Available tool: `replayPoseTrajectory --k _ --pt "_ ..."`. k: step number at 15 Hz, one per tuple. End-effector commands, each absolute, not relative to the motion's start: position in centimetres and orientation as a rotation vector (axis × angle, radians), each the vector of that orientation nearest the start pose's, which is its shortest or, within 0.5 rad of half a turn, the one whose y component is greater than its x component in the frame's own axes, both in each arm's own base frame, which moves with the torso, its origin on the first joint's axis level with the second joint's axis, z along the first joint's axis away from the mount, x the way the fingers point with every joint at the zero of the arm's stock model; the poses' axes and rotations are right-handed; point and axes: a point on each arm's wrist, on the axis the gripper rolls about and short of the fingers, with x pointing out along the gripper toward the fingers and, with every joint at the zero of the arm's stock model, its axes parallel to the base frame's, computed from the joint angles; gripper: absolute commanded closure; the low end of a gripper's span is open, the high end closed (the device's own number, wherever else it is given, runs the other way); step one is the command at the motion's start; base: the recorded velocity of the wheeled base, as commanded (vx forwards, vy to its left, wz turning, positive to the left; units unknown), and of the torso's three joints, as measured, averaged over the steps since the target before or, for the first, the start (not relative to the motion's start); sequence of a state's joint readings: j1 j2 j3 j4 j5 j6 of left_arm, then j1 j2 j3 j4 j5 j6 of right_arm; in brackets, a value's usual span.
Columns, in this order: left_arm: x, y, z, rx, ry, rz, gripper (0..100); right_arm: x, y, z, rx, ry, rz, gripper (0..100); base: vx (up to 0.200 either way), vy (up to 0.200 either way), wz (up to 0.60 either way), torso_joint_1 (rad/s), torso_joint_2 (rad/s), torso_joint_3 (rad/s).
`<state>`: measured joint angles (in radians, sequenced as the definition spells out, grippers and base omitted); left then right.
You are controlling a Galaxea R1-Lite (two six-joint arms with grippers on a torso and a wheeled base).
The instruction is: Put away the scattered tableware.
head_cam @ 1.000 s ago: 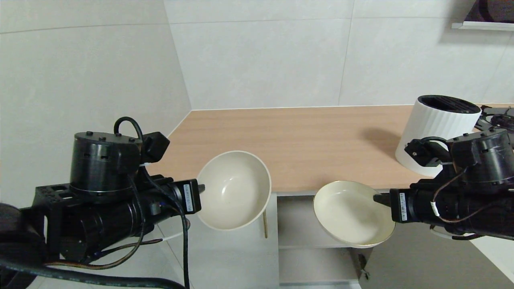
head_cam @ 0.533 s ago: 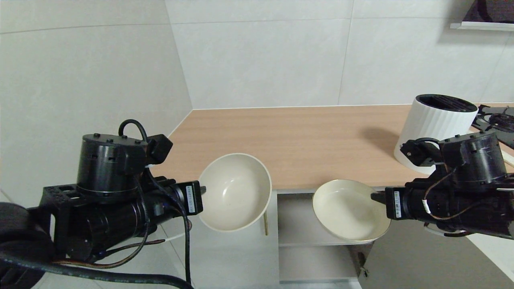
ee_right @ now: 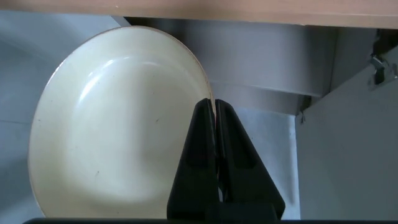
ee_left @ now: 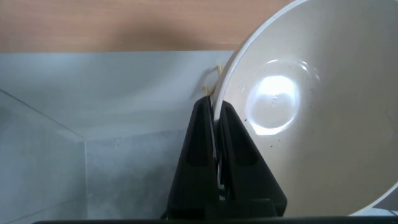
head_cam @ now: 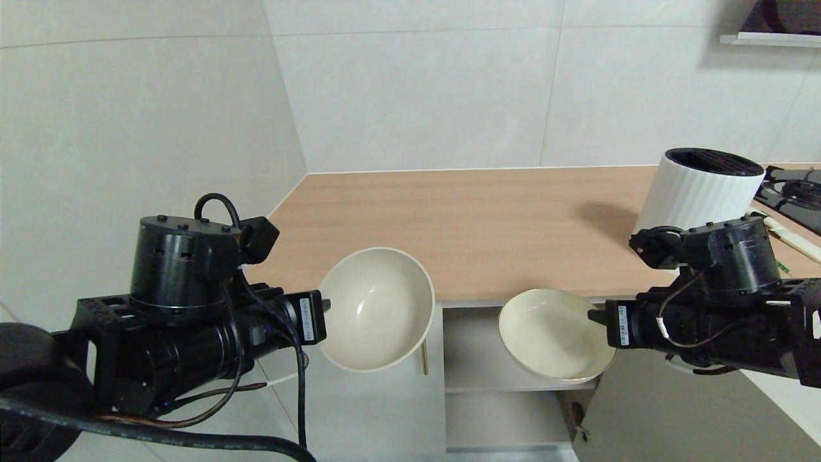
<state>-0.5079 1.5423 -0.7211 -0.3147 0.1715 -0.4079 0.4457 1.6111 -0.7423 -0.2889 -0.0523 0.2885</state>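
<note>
Bowl (head_cam: 376,310) held on edge, rim pinched tight between the fingers (ee_left: 200,130) of the left claw (ee_left: 215,107), hollow turned toward the robot; it juts from the claw's tip, in front of the counter (head_cam: 474,218) edge. Plate (head_cam: 551,333) likewise tilted, rim clamped in the right claw (ee_right: 214,115), jutting from that claw's tip toward the bowl. Bowl and plate apart, a clear gap between them. Claws at about the same height, tips pointed at one another. Beyond the gap between the claws, under the counter, an open cupboard (head_cam: 487,346) with one shelf (head_cam: 500,386) across it. Left door (head_cam: 365,417) stands shut below the left claw's tip, a gold handle (head_cam: 423,358) on its edge just under the bowl. Right door (head_cam: 673,423) open beneath the right claw. Behind the right claw, on the counter, a white ribbed canister (head_cam: 702,189); a hob (head_cam: 795,192) farther out on that side
</note>
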Motion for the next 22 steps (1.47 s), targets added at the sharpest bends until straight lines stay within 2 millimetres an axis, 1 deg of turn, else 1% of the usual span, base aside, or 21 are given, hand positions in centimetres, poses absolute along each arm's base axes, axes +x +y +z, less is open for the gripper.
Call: replayPoseTrajectory --k 1,13,22 --pt "22.53 -12.09 17.36 -0.226 0.538 -0.225 100 24.43 11.52 15.58 0.130 0.626 0.294 100 0.000 0.000 0.00 -0.154 0.35 0.183" --pt "22.55 -12.11 17.32 -0.226 0.539 -0.224 100 24.83 11.66 14.82 0.123 0.652 0.288 100 0.000 0.000 0.00 -0.191 0.47 0.281" --pt "22.55 -12.11 17.32 -0.226 0.539 -0.224 100 24.83 11.66 14.82 0.123 0.652 0.288 100 0.000 0.000 0.00 -0.126 0.44 0.314"
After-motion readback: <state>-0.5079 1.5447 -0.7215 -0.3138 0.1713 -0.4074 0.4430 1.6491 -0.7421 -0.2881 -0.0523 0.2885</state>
